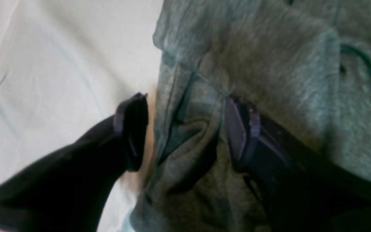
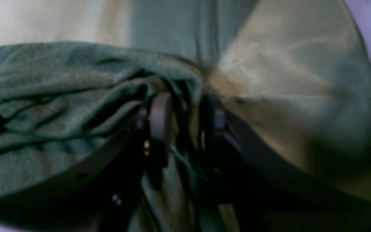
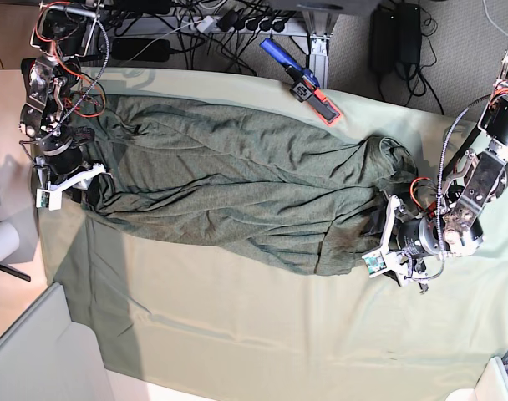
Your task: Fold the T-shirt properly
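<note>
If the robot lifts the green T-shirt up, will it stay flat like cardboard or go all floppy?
Probably floppy: the T-shirt already lies in wrinkles and soft folds. It bunches where the right gripper pinches it, so it would likely droop and hang. It looks thin, so probably light, and it may drag the pale cloth underneath.

We see a pale green sheet (image 3: 237,326) spread over the table. At its far edge lies a blue and orange tool (image 3: 302,82), with black cables (image 3: 229,25) tangled beyond it.
</note>
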### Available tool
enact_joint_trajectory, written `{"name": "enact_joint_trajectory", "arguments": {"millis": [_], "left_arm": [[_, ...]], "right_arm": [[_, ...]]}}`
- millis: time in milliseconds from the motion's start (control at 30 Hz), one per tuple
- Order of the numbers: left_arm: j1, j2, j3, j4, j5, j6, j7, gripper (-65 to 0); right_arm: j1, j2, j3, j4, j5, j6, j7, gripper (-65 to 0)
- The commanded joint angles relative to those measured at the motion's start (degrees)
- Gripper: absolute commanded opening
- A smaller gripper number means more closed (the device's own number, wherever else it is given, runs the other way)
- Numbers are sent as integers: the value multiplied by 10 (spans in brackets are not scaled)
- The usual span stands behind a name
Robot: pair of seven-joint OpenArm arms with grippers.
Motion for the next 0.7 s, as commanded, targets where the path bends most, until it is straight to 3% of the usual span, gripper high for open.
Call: {"name": "enact_joint_trajectory", "arguments": {"millis": [0, 433, 667], "left_arm": [[-17, -4, -2, 0, 5, -4, -7, -244], [-71, -3, 100, -68, 16, -19, -12, -252], [-71, -4, 100, -68, 16, -19, -14, -572]], "right_arm": [[11, 12, 6, 10, 7, -2, 13, -470], [11, 13, 6, 10, 7, -2, 13, -470], [11, 13, 6, 10, 7, -2, 13, -470]]}}
